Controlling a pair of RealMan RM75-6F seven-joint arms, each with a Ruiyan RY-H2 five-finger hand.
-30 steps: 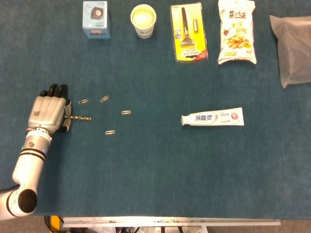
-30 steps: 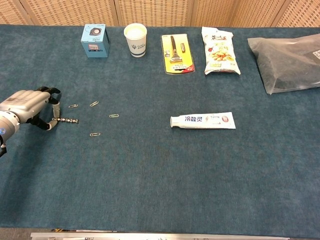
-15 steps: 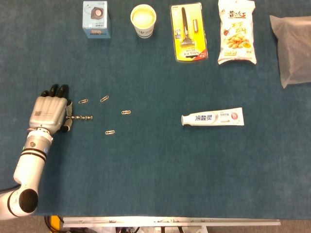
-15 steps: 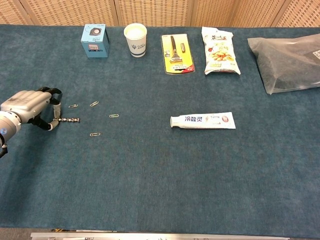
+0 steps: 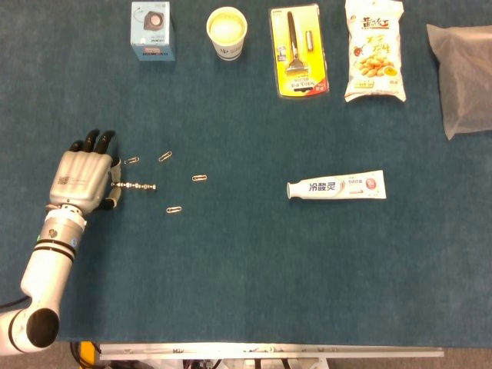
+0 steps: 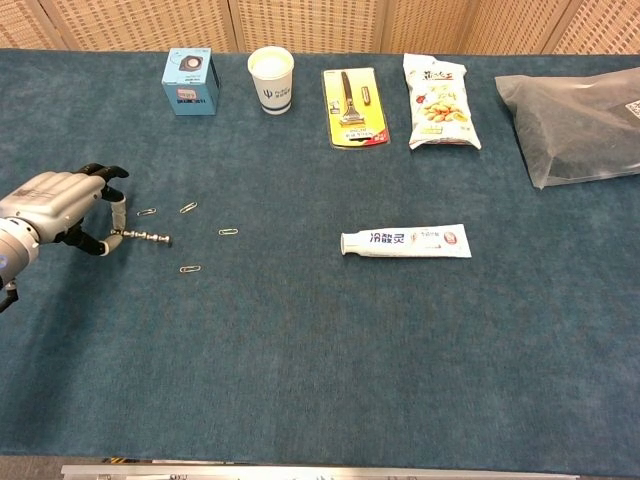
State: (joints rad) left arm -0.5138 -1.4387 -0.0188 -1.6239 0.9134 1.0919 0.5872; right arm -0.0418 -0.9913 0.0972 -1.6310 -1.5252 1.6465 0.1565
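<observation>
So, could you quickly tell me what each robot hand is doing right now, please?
Left robot hand: pinching one end of the small metal chain.
Right robot hand: not in view.

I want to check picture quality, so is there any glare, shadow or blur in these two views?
Head view: even light, sharp, mild glare on the yellow razor pack. Chest view: also sharp, soft sheen on the grey plastic bag, only a faint shadow under the left hand; the paper clips are tiny but crisp.
</observation>
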